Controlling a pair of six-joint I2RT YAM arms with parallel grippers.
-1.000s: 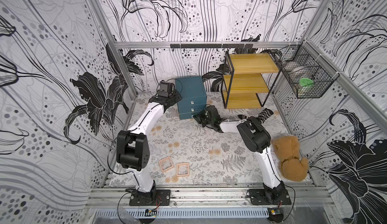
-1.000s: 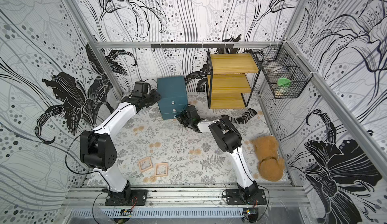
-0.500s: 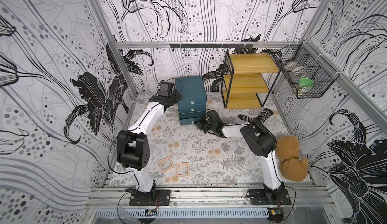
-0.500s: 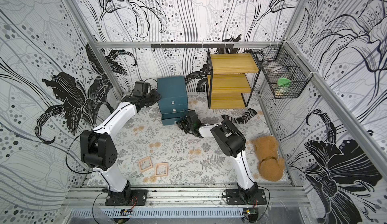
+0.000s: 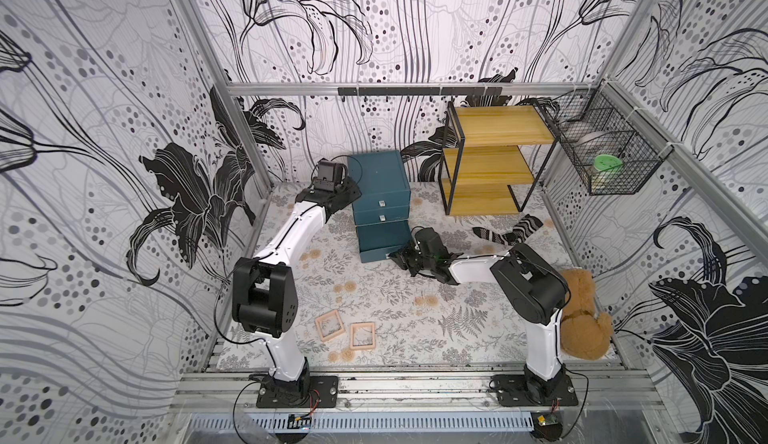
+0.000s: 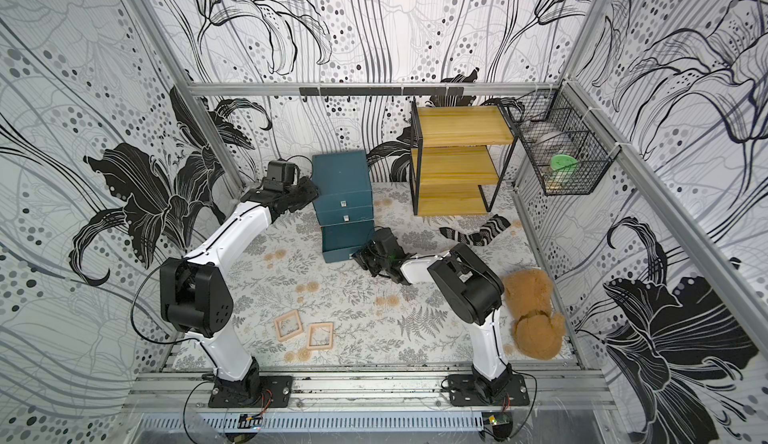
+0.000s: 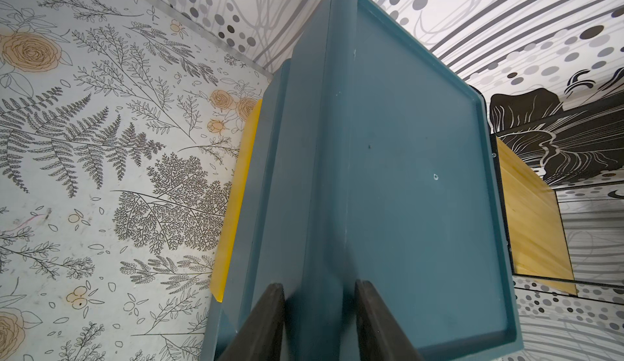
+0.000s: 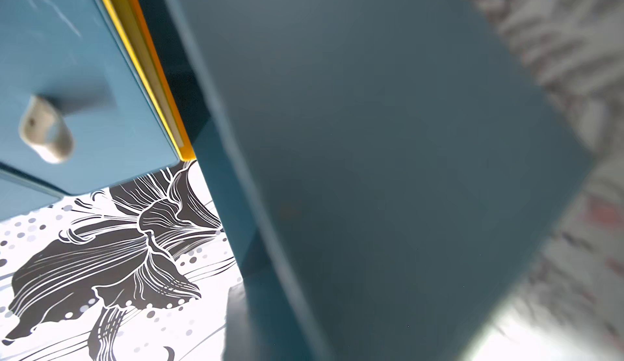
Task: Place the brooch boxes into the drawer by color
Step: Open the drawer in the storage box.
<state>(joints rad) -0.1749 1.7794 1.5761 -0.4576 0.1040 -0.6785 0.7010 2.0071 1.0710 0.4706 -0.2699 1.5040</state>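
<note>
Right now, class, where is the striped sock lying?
In both top views the striped sock lies on the floral mat on the right side, just in front of the yellow-wood shelf and behind the right arm.

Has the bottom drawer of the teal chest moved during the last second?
Yes. The bottom drawer has slid out of the teal chest, which stayed in place, toward the robot's bases. The right pincer is at its front.

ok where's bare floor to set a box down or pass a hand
Bare mat between the tan frames, the open bottom drawer and the right arm. Crowded around the chest, and by the sock near the shelf.
</note>
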